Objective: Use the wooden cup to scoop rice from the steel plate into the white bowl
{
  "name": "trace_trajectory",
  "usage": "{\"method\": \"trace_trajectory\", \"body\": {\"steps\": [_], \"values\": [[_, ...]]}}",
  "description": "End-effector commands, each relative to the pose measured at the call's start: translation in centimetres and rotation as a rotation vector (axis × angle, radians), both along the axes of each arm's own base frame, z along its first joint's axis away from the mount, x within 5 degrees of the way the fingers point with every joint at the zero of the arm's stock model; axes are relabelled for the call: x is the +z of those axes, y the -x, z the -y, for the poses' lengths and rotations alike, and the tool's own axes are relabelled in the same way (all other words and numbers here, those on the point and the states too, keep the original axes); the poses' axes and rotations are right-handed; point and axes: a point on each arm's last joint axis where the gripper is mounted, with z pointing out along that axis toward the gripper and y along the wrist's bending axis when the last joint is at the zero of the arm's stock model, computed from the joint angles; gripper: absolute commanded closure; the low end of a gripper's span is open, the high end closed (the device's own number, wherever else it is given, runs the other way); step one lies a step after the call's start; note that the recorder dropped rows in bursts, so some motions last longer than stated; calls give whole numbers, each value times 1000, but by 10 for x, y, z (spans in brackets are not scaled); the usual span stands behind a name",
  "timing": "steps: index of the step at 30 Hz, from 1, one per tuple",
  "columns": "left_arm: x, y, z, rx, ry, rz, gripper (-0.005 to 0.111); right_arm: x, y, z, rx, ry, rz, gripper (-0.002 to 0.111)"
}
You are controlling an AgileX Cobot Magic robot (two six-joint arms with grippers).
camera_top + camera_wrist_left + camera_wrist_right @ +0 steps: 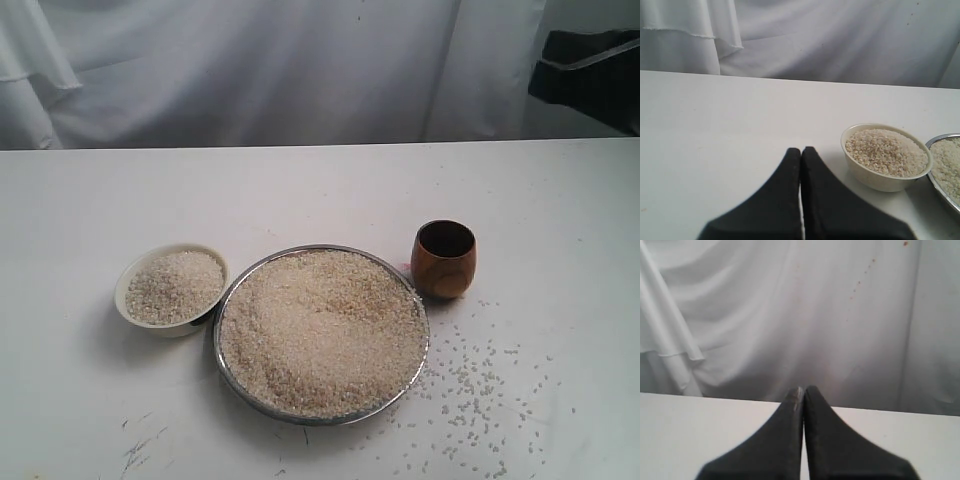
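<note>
A: How are the grippers set?

B: The left gripper (801, 150) is seen with its jaws pressed together and nothing held between them; it is poised low over bare table, with the bowl (880, 177) near it to one side. The right gripper (803, 389) is likewise closed and empty, and only the cloth backdrop (790, 315) and a strip of table are seen beyond it. Only the right gripper is caught, in part, by the exterior view.

A: And where is everything placed?

B: The cup (443, 260) stands upright just beside the plate (224, 300), on its right. The plate is heaped with rice (320, 330). The bowl touches, or nearly touches, the plate's left rim and is already well filled. Loose grains (470, 400) are scattered on the table (300, 190) in front of the cup.

A: What is called for first?

B: The right gripper is probably only to be withdrawn, the scooping being done by the look of it. The jaws need not be opened again, and the cup should be left where it stands, so that it is not tipped. No further scoop is advised, since the bowl has little room left and spillage is likely.
</note>
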Motion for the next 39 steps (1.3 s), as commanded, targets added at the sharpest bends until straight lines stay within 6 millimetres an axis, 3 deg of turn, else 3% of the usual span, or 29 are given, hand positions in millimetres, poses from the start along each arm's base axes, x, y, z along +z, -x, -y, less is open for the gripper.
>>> {"method": "trace_trajectory", "body": {"steps": [1,8,13,19,25,31,39], "values": [[-1,0,0,-1,4,7,107,13,16,13,-57,105,11,108],[-1,0,0,-1,4,7,107,16,32,25,-126,197,-56,108],[-1,0,0,-1,4,7,107,16,68,49,-211,238,-54,108],[-1,0,0,-1,4,7,107,-16,129,79,-339,184,15,108],[-1,0,0,-1,4,7,107,-60,172,87,-384,145,79,108],[-1,0,0,-1,4,7,107,-78,193,93,-426,121,120,108],[-1,0,0,-1,4,7,107,-87,194,90,-383,189,37,108]]}}
